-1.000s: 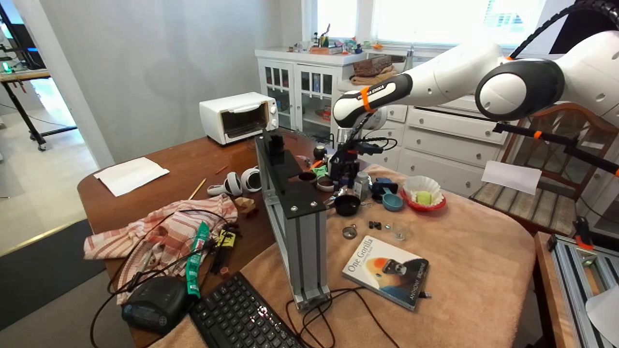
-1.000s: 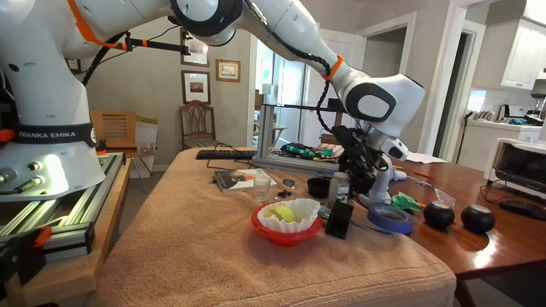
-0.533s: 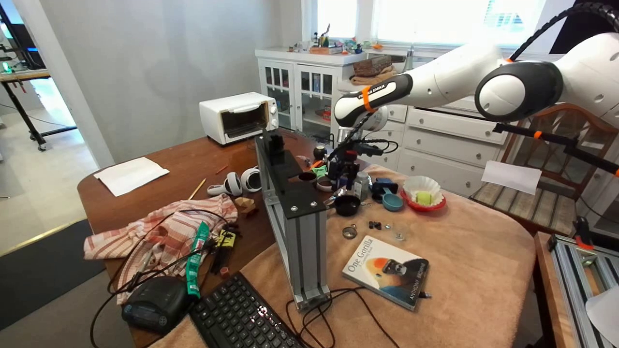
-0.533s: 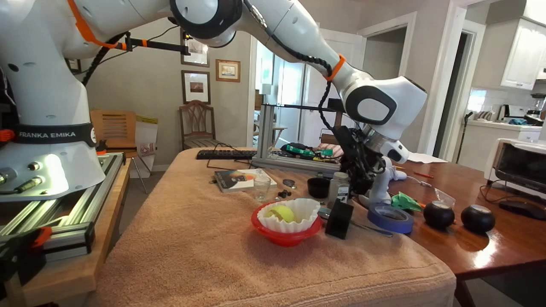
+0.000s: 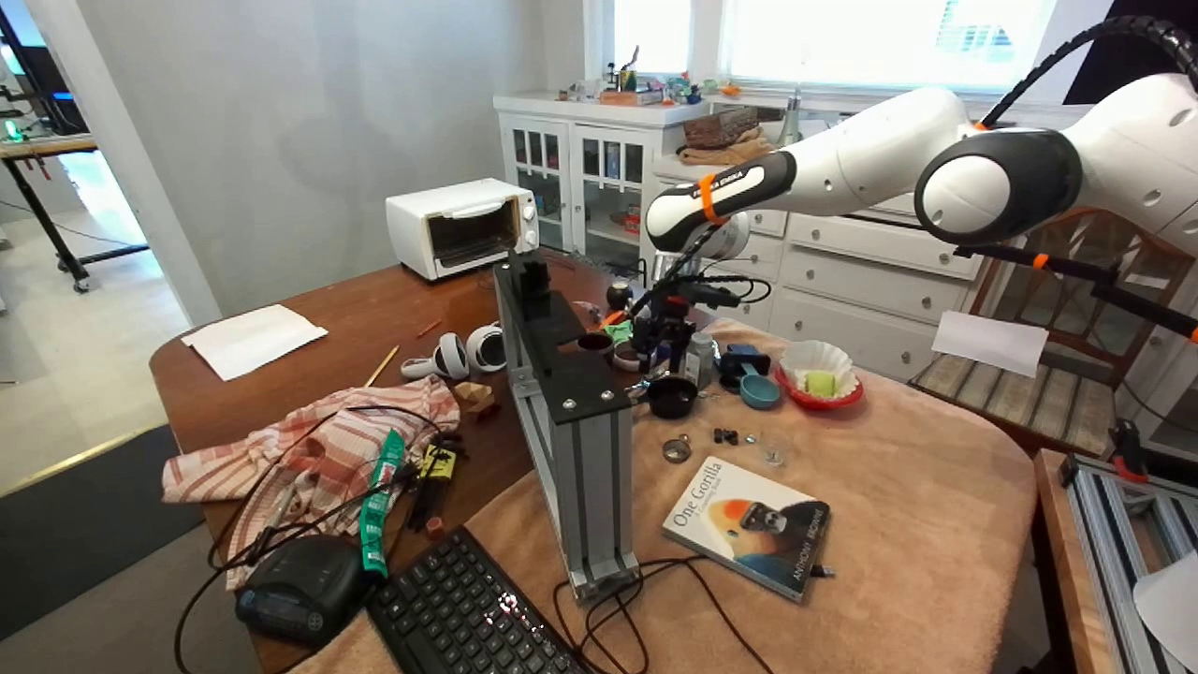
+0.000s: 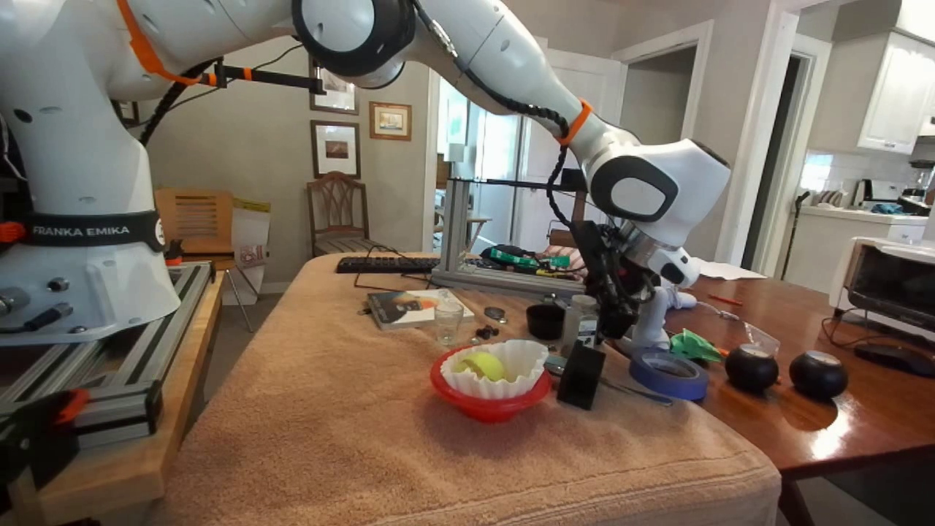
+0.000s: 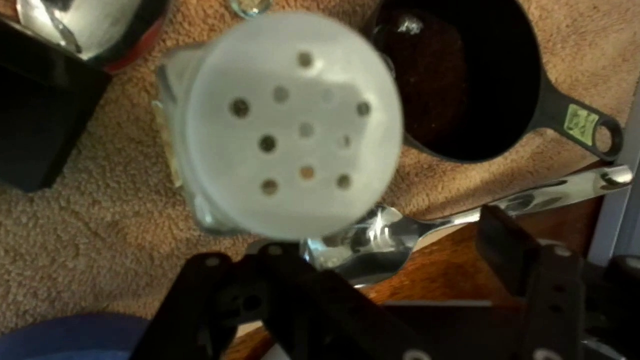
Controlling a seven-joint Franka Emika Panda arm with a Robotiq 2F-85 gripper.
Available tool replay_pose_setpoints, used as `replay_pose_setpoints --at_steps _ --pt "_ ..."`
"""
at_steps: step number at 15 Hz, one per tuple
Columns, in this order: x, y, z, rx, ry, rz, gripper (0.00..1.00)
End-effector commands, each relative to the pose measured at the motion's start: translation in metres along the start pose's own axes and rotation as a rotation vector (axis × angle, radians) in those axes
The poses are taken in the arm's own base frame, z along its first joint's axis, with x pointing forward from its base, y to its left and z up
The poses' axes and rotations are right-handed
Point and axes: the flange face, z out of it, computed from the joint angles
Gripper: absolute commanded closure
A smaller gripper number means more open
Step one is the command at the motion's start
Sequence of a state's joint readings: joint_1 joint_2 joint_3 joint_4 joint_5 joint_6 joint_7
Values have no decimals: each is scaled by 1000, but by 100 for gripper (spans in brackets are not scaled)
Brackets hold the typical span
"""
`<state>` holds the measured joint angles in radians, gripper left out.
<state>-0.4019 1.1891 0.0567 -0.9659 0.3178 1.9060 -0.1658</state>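
My gripper (image 7: 395, 255) is open in the wrist view, its dark fingers apart. The bowl of a shiny metal spoon (image 7: 380, 247) and brown wood show between them. A shaker with a white perforated lid (image 7: 295, 125) stands close beside one finger; whether they touch I cannot tell. The shaker also shows in both exterior views (image 5: 700, 358) (image 6: 579, 321). A black measuring cup (image 7: 512, 115) sits beside the shaker, its handle near the spoon's handle. A dark flat thing with a pale edge (image 7: 440, 320) lies low between the fingers, unclear. In both exterior views my fingertips are hidden among clutter.
A black box (image 6: 582, 376), a blue tape roll (image 6: 668, 380) and a red bowl (image 6: 491, 408) with a paper filter are close by. A metal frame with a black top (image 5: 594, 496) stands beside the arm. A book (image 5: 749, 524) and a glass (image 6: 448, 325) lie nearer the robot base.
The arm has sunk slightly, its elbow and wrist lower than before. The gripper has come down a little beside the shaker. The objects on the table have not visibly moved.
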Motion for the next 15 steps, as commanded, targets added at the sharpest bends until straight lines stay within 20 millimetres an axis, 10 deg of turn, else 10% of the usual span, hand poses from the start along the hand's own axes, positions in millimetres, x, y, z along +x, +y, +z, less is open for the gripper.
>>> replay_pose_setpoints --at_steps 1,5,15 --pt "7 -1 4 15 37 22 10" --pt "6 -4 -5 -3 40 12 0" --pt "4 0 10 24 -27 23 20"
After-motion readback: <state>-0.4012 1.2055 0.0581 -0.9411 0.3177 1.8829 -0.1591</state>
